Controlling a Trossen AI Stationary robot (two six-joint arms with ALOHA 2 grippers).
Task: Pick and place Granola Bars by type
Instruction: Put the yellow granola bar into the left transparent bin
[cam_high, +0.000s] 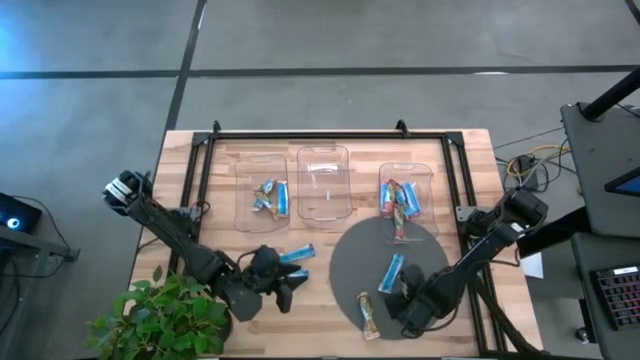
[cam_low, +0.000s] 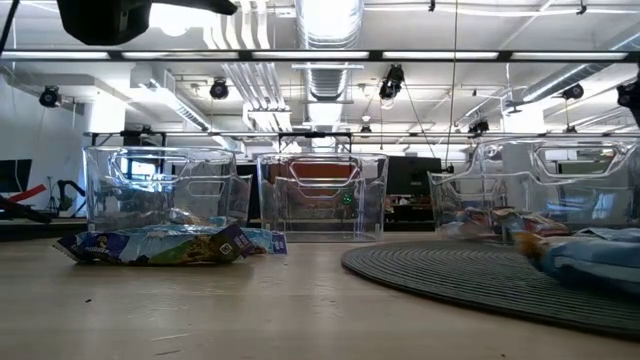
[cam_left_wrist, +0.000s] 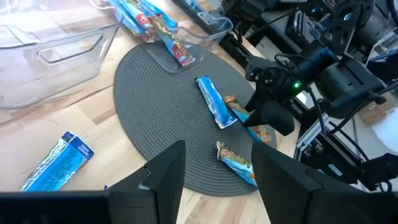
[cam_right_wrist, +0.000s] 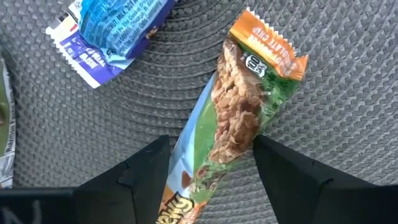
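Observation:
Granola bars lie scattered. Two blue ones (cam_high: 297, 256) rest flat on the wood beside my left gripper (cam_high: 282, 288), which hovers open and holds nothing; one of them shows in its wrist view (cam_left_wrist: 59, 162). On the round grey mat (cam_high: 350, 250) lie a blue bar (cam_high: 392, 272), a tan bar (cam_high: 368, 315) and an orange-and-green bar (cam_right_wrist: 233, 115). My right gripper (cam_right_wrist: 211, 168) is open above that last bar. One finger stands on either side of it, and I see no touch. More bars lie in the left tray (cam_high: 270, 197) and the right tray (cam_high: 398, 200).
Three clear trays stand in a row at the far side, and the middle tray (cam_high: 323, 182) holds nothing. One bar (cam_high: 400, 228) lies in the right tray at its near end. A potted plant (cam_high: 165, 315) fills the near left corner. A black frame (cam_high: 330, 135) borders the table.

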